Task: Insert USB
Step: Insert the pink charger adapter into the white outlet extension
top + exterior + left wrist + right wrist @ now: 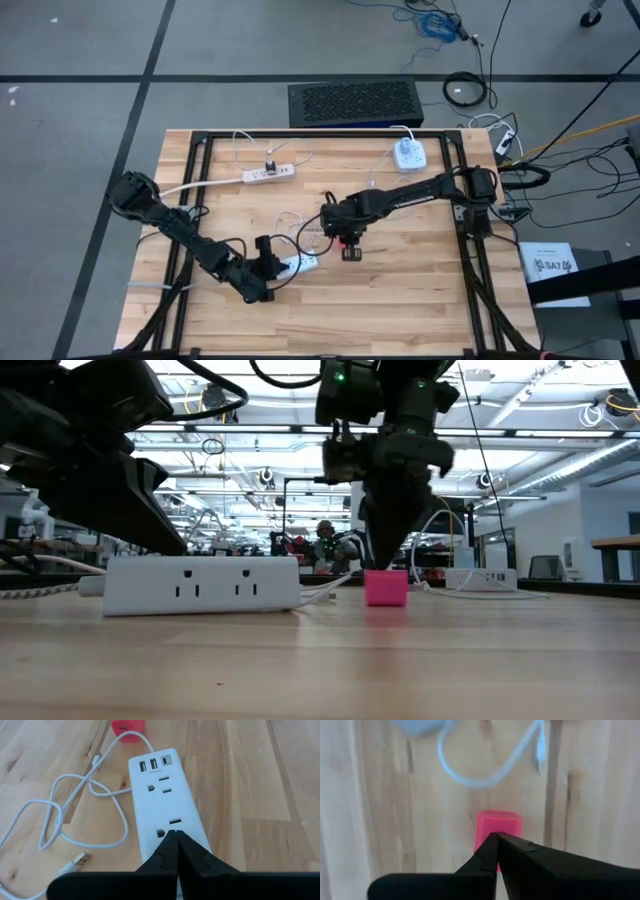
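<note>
High view: only here do both arms show whole on the wooden surface [400, 290], with a second white power strip [268, 172] and a squarish white power block toward the far edge, each trailing a white lead.
Low view: only this one sees the room behind, with a person [322, 538] far off among benches; up close it shows the near power strip [200, 583] side-on and the pink block [386, 587] standing on the wood just beside its end.
Left wrist view: only here can the near power strip's face be read, three small ports at its far end and outlets along its length; the USB plug [76, 861] lies loose on the wood beside the strip, on a looped white cable [60, 815].
Right wrist view: looks down on the pink block alone, a blurred white cable loop beyond it.
Left arm: reaches from the left edge toward the front middle, bent low at the elbow.
Left pincer [268, 258]: fingers pressed together, holding nothing, tips over the near end of the strip.
Right arm: stretches from the right edge to the middle, wrist turned down.
Right pincer [351, 243]: fingers together, holding nothing, pointing straight down with tips at the pink block's top.
</note>
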`<action>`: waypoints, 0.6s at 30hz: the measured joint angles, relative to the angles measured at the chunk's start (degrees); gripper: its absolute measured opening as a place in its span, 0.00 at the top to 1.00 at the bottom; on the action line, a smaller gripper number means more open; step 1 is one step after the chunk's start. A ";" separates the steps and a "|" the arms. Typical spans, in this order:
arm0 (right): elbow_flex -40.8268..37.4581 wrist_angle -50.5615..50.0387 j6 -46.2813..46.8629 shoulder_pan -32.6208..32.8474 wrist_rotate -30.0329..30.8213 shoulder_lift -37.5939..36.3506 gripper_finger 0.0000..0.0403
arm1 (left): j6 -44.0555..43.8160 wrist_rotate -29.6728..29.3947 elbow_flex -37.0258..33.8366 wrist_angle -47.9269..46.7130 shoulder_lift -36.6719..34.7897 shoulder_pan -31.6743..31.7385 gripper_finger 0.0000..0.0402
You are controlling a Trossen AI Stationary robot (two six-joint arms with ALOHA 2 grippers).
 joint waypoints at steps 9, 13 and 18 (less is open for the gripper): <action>0.26 -7.85 2.97 4.17 10.55 -10.18 1.00 | 0.02 -0.24 0.00 0.04 0.00 -0.02 1.00; 0.23 -6.92 9.23 8.83 15.16 -11.85 1.00 | 0.02 -1.43 0.00 0.04 0.00 -0.04 1.00; -4.27 -2.69 12.43 13.42 22.21 -10.25 0.96 | -0.03 -5.52 -0.04 0.14 0.02 -0.06 1.00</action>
